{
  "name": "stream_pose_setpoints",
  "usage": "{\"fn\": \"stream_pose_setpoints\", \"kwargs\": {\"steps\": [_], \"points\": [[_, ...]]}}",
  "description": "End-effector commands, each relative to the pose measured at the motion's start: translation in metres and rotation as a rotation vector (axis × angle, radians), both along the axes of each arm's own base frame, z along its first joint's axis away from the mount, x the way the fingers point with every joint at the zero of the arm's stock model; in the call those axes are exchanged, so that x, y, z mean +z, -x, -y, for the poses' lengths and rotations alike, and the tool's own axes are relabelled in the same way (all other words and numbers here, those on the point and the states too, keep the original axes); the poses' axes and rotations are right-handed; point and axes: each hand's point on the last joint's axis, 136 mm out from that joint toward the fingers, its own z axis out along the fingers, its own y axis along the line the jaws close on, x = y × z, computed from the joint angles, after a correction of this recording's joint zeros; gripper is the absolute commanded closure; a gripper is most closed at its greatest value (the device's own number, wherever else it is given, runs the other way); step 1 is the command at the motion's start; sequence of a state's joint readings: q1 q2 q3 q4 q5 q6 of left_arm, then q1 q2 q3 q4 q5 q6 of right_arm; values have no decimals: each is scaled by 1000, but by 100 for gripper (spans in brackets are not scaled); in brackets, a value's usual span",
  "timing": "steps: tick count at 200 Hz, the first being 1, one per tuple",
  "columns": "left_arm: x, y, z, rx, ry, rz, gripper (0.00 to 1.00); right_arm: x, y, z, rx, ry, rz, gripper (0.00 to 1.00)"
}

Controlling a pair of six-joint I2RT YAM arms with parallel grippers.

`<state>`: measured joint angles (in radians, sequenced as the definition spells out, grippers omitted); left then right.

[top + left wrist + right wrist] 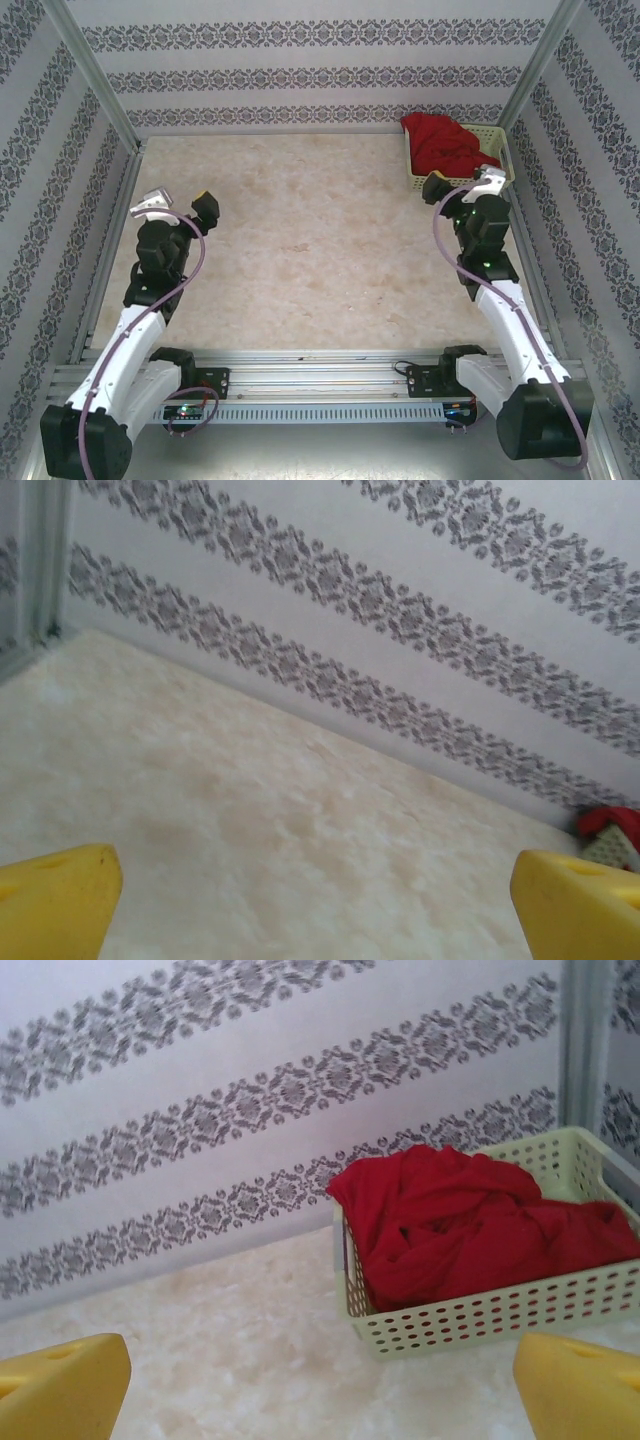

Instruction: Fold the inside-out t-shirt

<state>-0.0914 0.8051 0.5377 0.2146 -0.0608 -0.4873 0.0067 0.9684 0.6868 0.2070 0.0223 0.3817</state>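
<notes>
Shirt's place: the plain bright red soft cloth t-shirt (440,145) lies bundled inside the pale green plastic lattice basket (502,150), in the far right corner of the beige marbled bench (320,240), close to the patterned walls.
Shirt and right pincer: the right pincer (462,188) hangs just before the basket's near wall, clear of the cloth. From the right wrist view the t-shirt (470,1220) sits ahead and slightly right of the pincer (320,1400).
Shirt and left pincer: the left pincer (180,207) is well apart, across the bench on the left side. Its wrist view catches a red scrap of the t-shirt (605,820) far off at the right edge.
Right pincer state: spread wide, holding nothing.
Left pincer state: spread wide, holding nothing.
Shirt's look: a crumpled heap with deep folds, mounded above the basket (480,1320) and draped over its left rim. Sleeves and neck cannot be made out.
</notes>
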Motion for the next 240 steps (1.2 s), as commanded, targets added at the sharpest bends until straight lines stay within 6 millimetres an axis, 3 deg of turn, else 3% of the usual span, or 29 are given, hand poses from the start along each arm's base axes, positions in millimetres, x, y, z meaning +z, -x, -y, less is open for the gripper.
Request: {"fn": "stream_pose_setpoints", "kwargs": {"steps": [1,14,42,72,112,145,190,240], "points": [[-24,6,25,-124,158,-51,0,-30,-13,0,9,-130,-139,2],[-30,3,30,-148,180,-68,0,-28,-33,6,-15,-90,-184,2],[-49,-7,43,-216,146,-169,0,-43,-91,23,-90,-59,-291,2],[-63,-7,49,-242,138,-241,0,-68,-147,43,-177,-23,-384,2],[-72,0,49,-238,137,-255,0,-106,-197,67,-278,46,-504,2],[-75,3,46,-222,135,-255,0,-148,-221,80,-320,68,-653,2],[-75,-4,47,-217,142,-254,0,-201,-227,77,-310,42,-863,2],[-73,-5,46,-211,151,-243,0,-220,-239,72,-253,13,-957,2]]}}
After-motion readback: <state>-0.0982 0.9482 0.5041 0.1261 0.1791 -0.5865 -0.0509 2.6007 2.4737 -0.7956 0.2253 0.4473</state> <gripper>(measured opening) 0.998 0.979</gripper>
